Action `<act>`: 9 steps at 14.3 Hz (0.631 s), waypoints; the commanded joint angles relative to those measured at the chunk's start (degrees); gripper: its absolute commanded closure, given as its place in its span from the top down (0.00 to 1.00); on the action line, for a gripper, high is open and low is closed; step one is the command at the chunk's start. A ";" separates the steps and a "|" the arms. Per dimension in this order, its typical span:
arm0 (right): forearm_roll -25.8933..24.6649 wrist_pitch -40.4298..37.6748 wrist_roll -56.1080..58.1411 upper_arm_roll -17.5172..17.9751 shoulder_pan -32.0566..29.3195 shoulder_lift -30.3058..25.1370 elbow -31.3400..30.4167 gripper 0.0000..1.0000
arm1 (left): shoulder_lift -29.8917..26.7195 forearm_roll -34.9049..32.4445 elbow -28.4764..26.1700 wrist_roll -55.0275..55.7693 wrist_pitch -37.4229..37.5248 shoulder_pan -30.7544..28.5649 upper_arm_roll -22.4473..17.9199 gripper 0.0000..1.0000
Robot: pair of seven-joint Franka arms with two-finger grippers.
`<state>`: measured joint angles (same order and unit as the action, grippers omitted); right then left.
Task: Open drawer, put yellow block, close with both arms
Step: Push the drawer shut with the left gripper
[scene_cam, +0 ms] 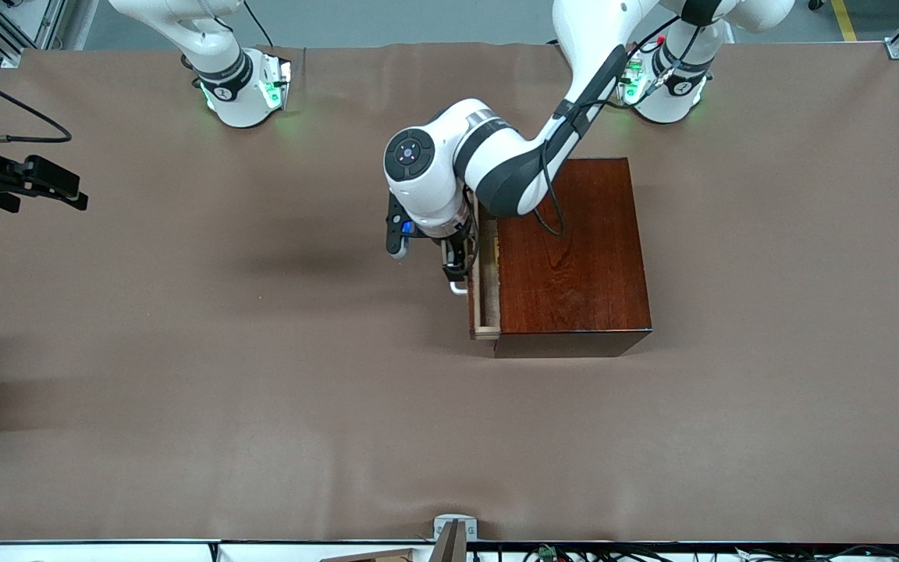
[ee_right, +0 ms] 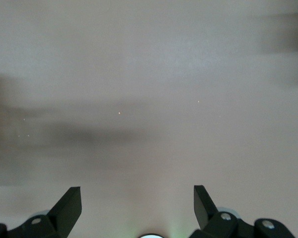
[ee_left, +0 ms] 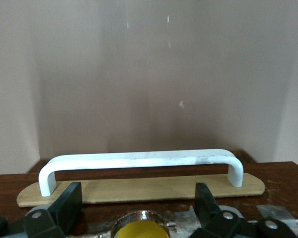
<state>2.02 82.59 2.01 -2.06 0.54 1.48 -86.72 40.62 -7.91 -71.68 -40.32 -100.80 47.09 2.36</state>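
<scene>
Nearest the front camera runs the brown cloth-covered tabletop (scene_cam: 262,437). On it, at about two o'clock from its middle, stands the glossy dark reddish-brown wooden box (scene_cam: 574,250). Its pale-wood sliding drawer (scene_cam: 485,297) sticks out only a little, toward nine o'clock. No small yellow cube shows anywhere on the tabletop. A yellow patch sits at the six o'clock edge of the left wrist view, and I cannot tell whether that is the block.

The left arm's black two-finger end effector (scene_cam: 456,265) hangs at the drawer front, just above the white bar handle (scene_cam: 459,287). In the left wrist view its fingers (ee_left: 64,203) stand wide apart and hold nothing, with the handle (ee_left: 139,158) close ahead and apart from them. The right end effector (scene_cam: 67,191) waits at the nine o'clock edge of the front view, over bare tabletop, fingers (ee_right: 69,203) spread wide and empty.

Since the block is off the tabletop and the drawer is almost in, this is probably the closing step. To do it well, keep the left end effector centred on the bar and square to the drawer front. Push straight toward three o'clock so the tray does not skew and jam. The right arm would best steady the box, which may otherwise slide on the cloth.
</scene>
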 commanded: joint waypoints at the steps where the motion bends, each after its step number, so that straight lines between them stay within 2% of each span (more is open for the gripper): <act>1: 1.41 -1.20 1.60 0.30 -1.07 -0.86 -0.55 1.00 | -2.12 -3.16 -0.30 -0.46 5.51 0.02 -2.18 1.00; 5: 0.53 -0.86 6.60 0.39 -1.06 -0.86 -0.82 1.00 | -2.21 -3.96 -0.82 -0.29 8.51 -0.16 -2.45 1.00; 8: 0.53 1.68 6.70 0.12 -1.24 -0.95 -2.48 1.00 | -2.13 -3.52 -0.65 0.76 7.91 0.10 -2.36 1.00; 9: 0.53 2.22 6.61 0.12 -1.50 -0.86 -2.40 1.00 | -2.04 -3.00 -0.30 4.42 5.99 0.28 -2.10 1.00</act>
<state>2.09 83.21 7.59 -2.20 0.11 1.48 -87.50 39.90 -9.74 -71.56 -39.61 -95.56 47.03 0.55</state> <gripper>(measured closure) 0.000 0.000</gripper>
